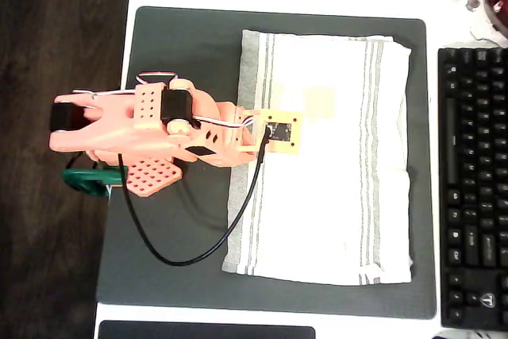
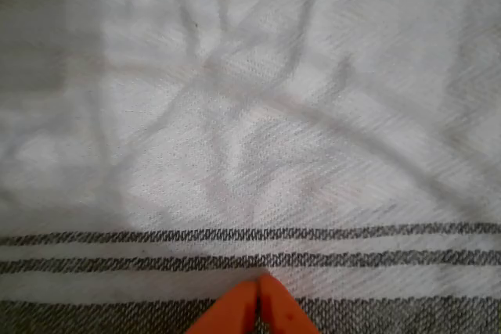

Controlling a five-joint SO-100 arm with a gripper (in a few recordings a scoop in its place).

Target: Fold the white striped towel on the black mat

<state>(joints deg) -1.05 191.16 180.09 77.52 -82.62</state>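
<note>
In the overhead view the white striped towel (image 1: 329, 156) was seen spread flat on the black mat (image 1: 182, 61), covering the mat's right half, with thin grey stripe groups running near its left and right edges. The towel's left edge lay roughly at the mat's middle, and its lower right corner was slightly rumpled. The orange arm (image 1: 151, 136) was stretched from the left across the mat, its wrist camera mount positioned over the towel's left stripe band. A black cable (image 1: 182, 256) was looped from the arm across the bare mat. A black keyboard (image 1: 475, 188) was seen to the right of the mat, just beside it. In the wrist view the gripper (image 2: 259, 289) was seen with its two orange fingertips (image 2: 235, 310) pressed together, tips touching, right at the towel's striped band; whether any cloth was pinched between them could not be told. Soft creases were spread over the white weave above the stripes.
</note>
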